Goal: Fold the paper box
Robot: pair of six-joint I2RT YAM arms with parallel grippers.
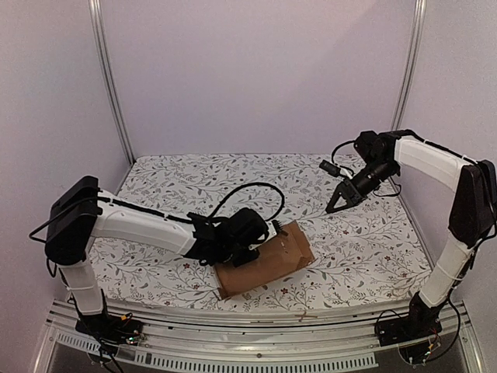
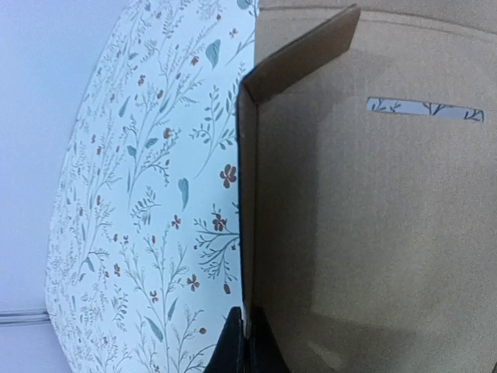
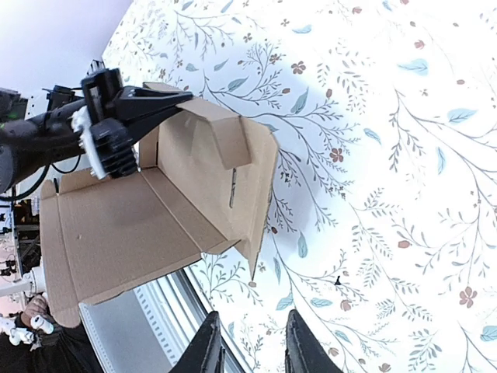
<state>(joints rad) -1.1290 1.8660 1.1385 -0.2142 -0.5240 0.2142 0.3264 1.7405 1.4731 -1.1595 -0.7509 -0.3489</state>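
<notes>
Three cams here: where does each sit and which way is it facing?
Top external: above and behind the bases, looking down at the table; left arm and right arm show.
Left wrist: faces the paper box wall up close; left fingers pinch its edge.
Right wrist: raised, looks across the table at the paper box; right fingers open, empty.
Shared: both wrist views show its slot.

Top view: scene lit evenly by diffuse light from above; faint lilac cast seen on walls point(image 1: 256, 70). Soft shadows thrown on tablecloth point(image 1: 373, 241) under left arm point(image 1: 140, 225) and along near side of paper box point(image 1: 272, 260). Left wrist view: cardboard grain softened by closeness, one part dimmed; cloth edge bent by lens. Right wrist view: cloth washed out at right; fingers point(image 3: 208, 350) of right gripper point(image 3: 252, 315) rendered dark, slightly blurred.
</notes>
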